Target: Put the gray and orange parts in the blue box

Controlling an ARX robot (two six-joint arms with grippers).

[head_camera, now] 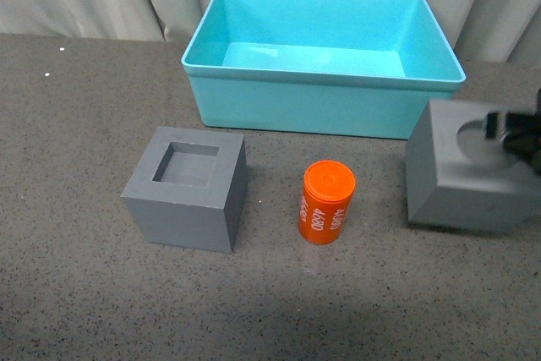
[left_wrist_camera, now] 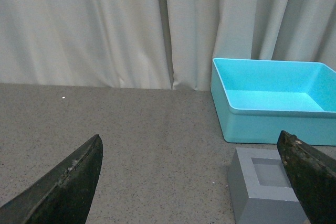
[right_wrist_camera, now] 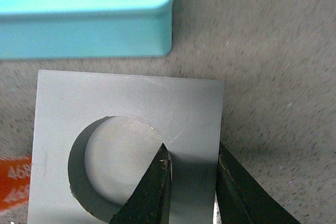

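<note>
The blue box (head_camera: 324, 106) stands at the back of the table, with nothing showing inside it. A gray cube with a square recess (head_camera: 188, 188) sits front left, also seen in the left wrist view (left_wrist_camera: 262, 192). The orange cylinder (head_camera: 325, 203) with white numerals stands upright in the middle. At the right, the gray cube with a round recess (head_camera: 461, 179) is held tilted off the table, and my right gripper (right_wrist_camera: 192, 153) is shut on its wall, one finger inside the recess and one outside. My left gripper (left_wrist_camera: 191, 153) is open over bare table left of the square-recess cube.
The table (head_camera: 76, 107) is dark speckled gray. Pale curtains (left_wrist_camera: 105, 24) hang behind it. The orange cylinder's edge (right_wrist_camera: 13, 182) shows beside the held cube, and the box corner (right_wrist_camera: 157, 24) lies just beyond it.
</note>
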